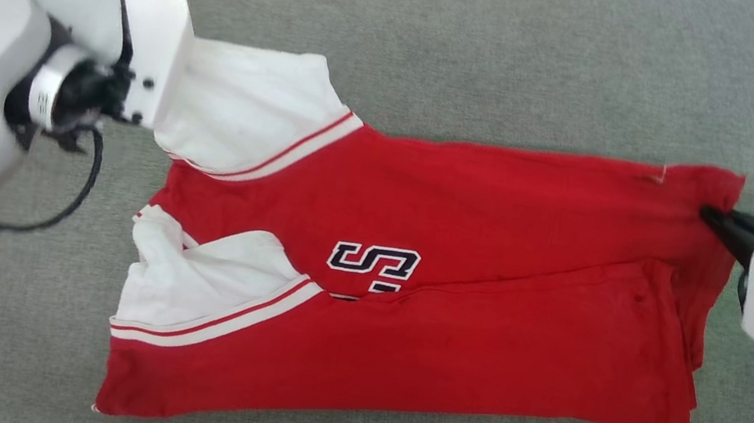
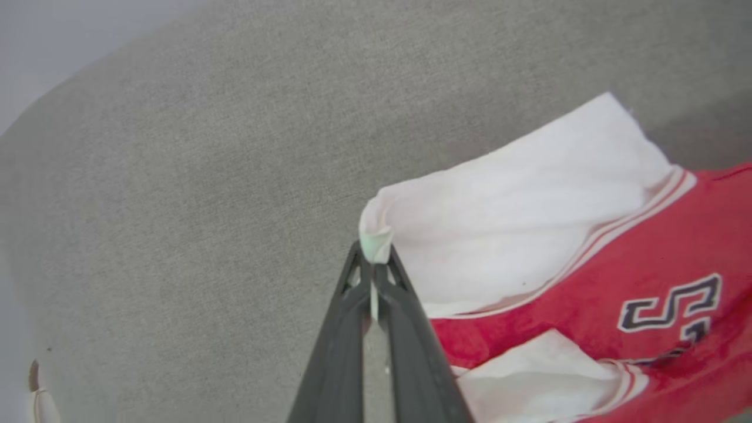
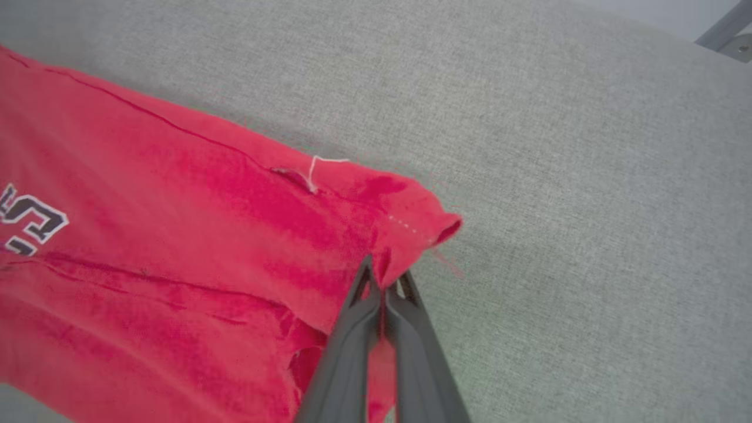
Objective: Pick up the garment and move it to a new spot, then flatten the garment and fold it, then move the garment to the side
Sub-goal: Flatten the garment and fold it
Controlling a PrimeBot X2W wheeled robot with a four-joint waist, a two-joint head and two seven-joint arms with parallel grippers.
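Note:
The garment (image 1: 461,255) is a red jersey with white sleeves and striped trim, lying on the grey surface with its near half folded over the far half; a black letter S (image 1: 373,260) shows. My left gripper (image 2: 373,258) is shut on the edge of the far white sleeve (image 2: 505,205); in the head view its fingers are hidden behind the white bracket (image 1: 150,17). My right gripper (image 3: 385,276) is shut on the red hem corner (image 3: 411,223), and its dark fingers (image 1: 726,225) meet the garment's right edge.
The grey fabric surface (image 1: 523,53) spreads all around the garment. A black cable (image 1: 77,194) loops on it at the left, beside my left arm. A metal frame piece (image 3: 725,29) shows at the far corner in the right wrist view.

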